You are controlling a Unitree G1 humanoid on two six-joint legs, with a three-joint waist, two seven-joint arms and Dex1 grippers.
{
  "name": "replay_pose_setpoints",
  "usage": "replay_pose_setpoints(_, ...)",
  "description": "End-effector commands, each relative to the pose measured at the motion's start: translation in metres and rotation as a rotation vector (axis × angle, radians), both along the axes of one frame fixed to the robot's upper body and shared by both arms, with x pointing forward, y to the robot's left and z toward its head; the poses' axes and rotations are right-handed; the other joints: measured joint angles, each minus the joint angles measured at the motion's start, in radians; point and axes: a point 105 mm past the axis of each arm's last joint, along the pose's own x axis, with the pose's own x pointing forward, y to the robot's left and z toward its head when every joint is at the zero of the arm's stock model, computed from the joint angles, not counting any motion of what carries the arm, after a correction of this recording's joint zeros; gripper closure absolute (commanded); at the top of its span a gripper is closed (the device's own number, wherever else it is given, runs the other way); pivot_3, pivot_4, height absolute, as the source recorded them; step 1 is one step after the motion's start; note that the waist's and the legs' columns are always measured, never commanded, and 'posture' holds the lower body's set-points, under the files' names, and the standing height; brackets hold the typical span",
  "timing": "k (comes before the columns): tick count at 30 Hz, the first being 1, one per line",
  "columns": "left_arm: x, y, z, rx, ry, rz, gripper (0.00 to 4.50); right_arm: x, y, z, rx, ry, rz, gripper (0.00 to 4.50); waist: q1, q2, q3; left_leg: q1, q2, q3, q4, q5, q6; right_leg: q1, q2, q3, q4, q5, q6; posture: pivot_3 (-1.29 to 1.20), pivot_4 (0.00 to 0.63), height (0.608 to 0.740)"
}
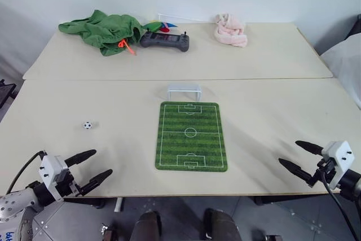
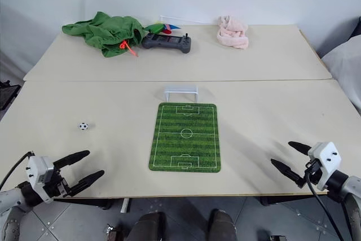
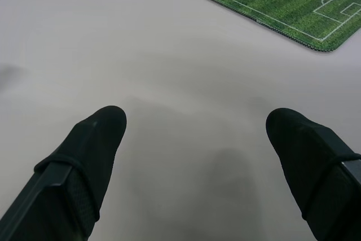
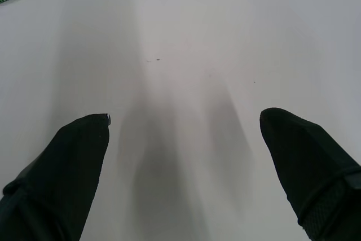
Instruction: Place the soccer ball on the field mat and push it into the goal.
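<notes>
No readable text, brand, number or label appears on anything on the table. The field mat (image 1: 191, 136) carries only white pitch markings: a boundary line, a halfway line with a centre circle, and a penalty box at each end, none of them forming letters or figures. The dark controller (image 1: 164, 40) near the far edge of the table shows no legible marking. A few blue handwritten strokes stand on the pale casing (image 1: 10, 235) of the left arm, at the lower left corner of the left eye view, cut off by the picture's edge and too small to make out.
</notes>
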Motion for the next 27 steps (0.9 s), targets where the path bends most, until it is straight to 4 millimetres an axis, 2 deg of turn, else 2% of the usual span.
replay_pose_setpoints(1, 0.002, -0.005, 0.010, 0.010, -0.048, -0.026, 0.04, 0.002, -0.003, 0.014, -0.012, -0.044, -0.003, 0.00, 0.000, 0.000, 0.000, 0.000, 0.000, 0.000, 0.000, 0.000, 0.000, 0.000, 0.000, 0.000, 0.000, 0.000, 0.000, 0.00, 0.150, 0.740)
replay_pose_setpoints(4, 0.005, -0.007, 0.015, -0.001, -0.052, -0.005, 0.04, 0.001, -0.003, 0.016, -0.012, -0.042, -0.002, 0.00, 0.000, 0.000, 0.000, 0.000, 0.000, 0.000, 0.000, 0.000, 0.000, 0.000, 0.000, 0.000, 0.000, 0.000, 0.000, 0.00, 0.150, 0.740)
replay_pose_setpoints(7, 0.009, -0.005, 0.010, 0.025, 0.020, 0.028, 0.04, 0.000, -0.001, 0.019, -0.008, -0.046, 0.009, 0.00, 0.001, 0.000, 0.000, 0.000, 0.000, 0.000, 0.000, 0.000, 0.000, 0.000, 0.000, 0.000, 0.000, 0.000, 0.000, 0.00, 0.150, 0.740)
replay_pose_setpoints(15, 0.023, -0.011, 0.039, -0.017, -0.091, 0.048, 0.04, -0.006, 0.018, 0.031, 0.050, -0.054, 0.139, 0.00, 0.002, 0.000, 0.000, 0.000, 0.000, 0.000, 0.003, -0.001, 0.000, 0.001, 0.000, 0.001, 0.001, 0.000, 0.001, 0.00, 0.150, 0.740)
replay_pose_setpoints(17, 0.024, -0.014, 0.056, -0.063, -0.146, 0.033, 0.04, -0.007, 0.021, 0.034, 0.055, -0.065, 0.159, 0.00, 0.002, 0.000, 0.000, 0.000, 0.000, 0.000, 0.004, -0.002, 0.001, 0.001, 0.000, 0.001, 0.001, 0.001, 0.001, 0.00, 0.150, 0.740)
replay_pose_setpoints(23, 0.059, 0.013, 0.074, -0.046, -0.203, 0.242, 0.04, -0.008, 0.029, 0.040, 0.070, -0.081, 0.222, 0.00, 0.006, 0.000, 0.000, 0.000, 0.000, 0.000, 0.005, -0.002, 0.000, 0.001, 0.000, 0.002, 0.002, 0.001, 0.002, 0.00, 0.150, 0.740)
replay_pose_setpoints(27, 0.088, 0.032, 0.075, -0.103, -0.157, 0.401, 0.04, -0.003, 0.031, 0.044, 0.069, -0.099, 0.224, 0.00, 0.009, 0.000, 0.000, 0.000, 0.000, 0.001, 0.005, -0.002, 0.001, 0.001, 0.001, 0.002, 0.002, 0.002, 0.002, 0.00, 0.150, 0.740)
